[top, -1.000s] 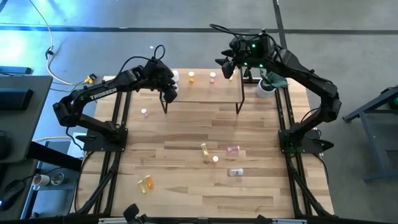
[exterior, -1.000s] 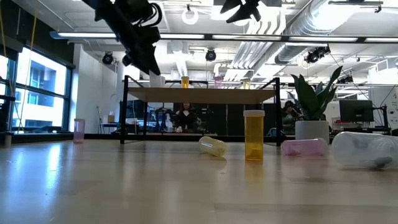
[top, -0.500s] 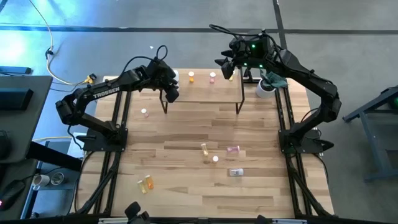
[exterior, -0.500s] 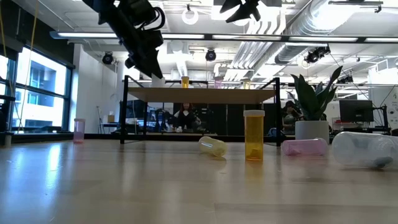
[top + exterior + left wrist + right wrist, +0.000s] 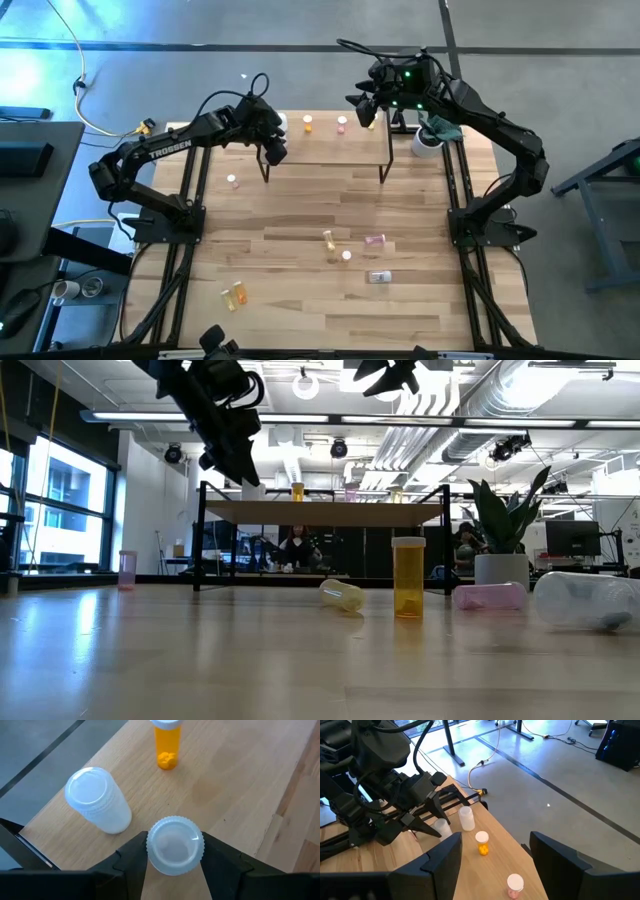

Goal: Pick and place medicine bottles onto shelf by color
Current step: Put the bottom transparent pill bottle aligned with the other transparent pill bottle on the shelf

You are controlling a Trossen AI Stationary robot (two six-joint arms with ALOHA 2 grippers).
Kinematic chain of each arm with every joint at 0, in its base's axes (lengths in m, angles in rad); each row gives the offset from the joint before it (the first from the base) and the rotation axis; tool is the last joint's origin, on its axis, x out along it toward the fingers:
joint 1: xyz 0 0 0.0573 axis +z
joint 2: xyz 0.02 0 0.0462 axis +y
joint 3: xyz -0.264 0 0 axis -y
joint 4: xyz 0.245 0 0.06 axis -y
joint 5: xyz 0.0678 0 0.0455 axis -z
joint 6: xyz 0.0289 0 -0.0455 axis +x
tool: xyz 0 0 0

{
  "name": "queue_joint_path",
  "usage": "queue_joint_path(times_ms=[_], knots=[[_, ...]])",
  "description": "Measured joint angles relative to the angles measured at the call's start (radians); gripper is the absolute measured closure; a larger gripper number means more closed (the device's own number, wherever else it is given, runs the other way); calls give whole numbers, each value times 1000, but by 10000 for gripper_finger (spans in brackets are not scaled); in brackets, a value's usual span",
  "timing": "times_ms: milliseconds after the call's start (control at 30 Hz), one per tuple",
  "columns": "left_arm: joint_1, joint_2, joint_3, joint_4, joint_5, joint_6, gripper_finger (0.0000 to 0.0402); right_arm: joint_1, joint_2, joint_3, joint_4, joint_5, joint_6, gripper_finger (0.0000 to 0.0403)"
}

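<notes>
Since earlier frame: left gripper (image 5: 175,865) held its height, fingers (image 5: 131,861) spreading off clear bottle (image 5: 175,845) standing on shelf (image 5: 235,785) between them. Right gripper (image 5: 495,865) part open, empty, hovering over shelf. Bottles look light, rigid, slick, tippy: grip mid-body below cap.

You see a shelf (image 5: 235,785) of pale matt wood with visible grain, and a translucent plastic bottle (image 5: 100,802) with a ribbed, frosted cap.
</notes>
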Motion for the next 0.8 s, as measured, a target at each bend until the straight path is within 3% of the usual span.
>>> queue_joint_path(times_ms=[233,567,800], knots=[[0,0,0,1,9,0,239,0,0,0,0,0,0,179],[0,0,-1,30,20,-1,192,0,0,0,-4,0,0,179],[0,-8,-1,38,-36,0,182,1,0,0,-50,0,0,179]])
